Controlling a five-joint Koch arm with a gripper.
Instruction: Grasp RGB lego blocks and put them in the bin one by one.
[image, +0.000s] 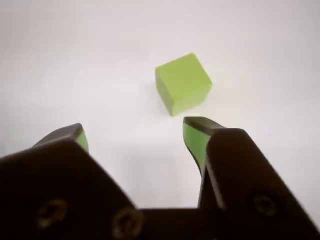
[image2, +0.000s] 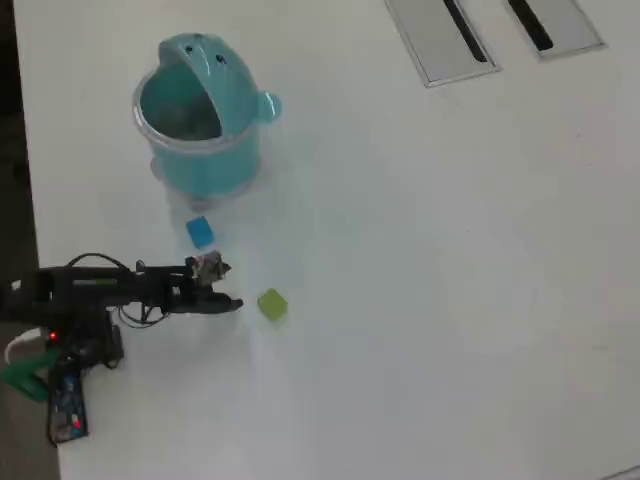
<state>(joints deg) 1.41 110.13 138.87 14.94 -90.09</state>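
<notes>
Yellow-green is filling the middle of my wrist view: the yellow-green lego block (image: 183, 83) is sitting on the white table (image: 75, 60), just beyond the gripper (image: 135, 134) and a little right of its centre line. I am seeing the jaws standing partly open, green pads facing inward, with nothing between them; the right-hand fingertip (image: 196, 131) is sitting just short of the block, not touching it.

In the overhead view I am watching the arm (image2: 110, 290) reaching in from the left edge, its gripper (image2: 222, 288) pointing right toward the same block (image2: 272, 305), which is lying just beside the tip. The blue lego block (image2: 200, 232) is resting on the table a little above the gripper, between it and the teal bin (image2: 205, 160). The bin is standing upright toward the upper left, lid tipped back and its mouth open, the round knob (image2: 268, 105) sticking out on its right. Two grey slotted plates (image2: 440, 40) are lying side by side at the top right. I am not finding a red block in either view.
</notes>
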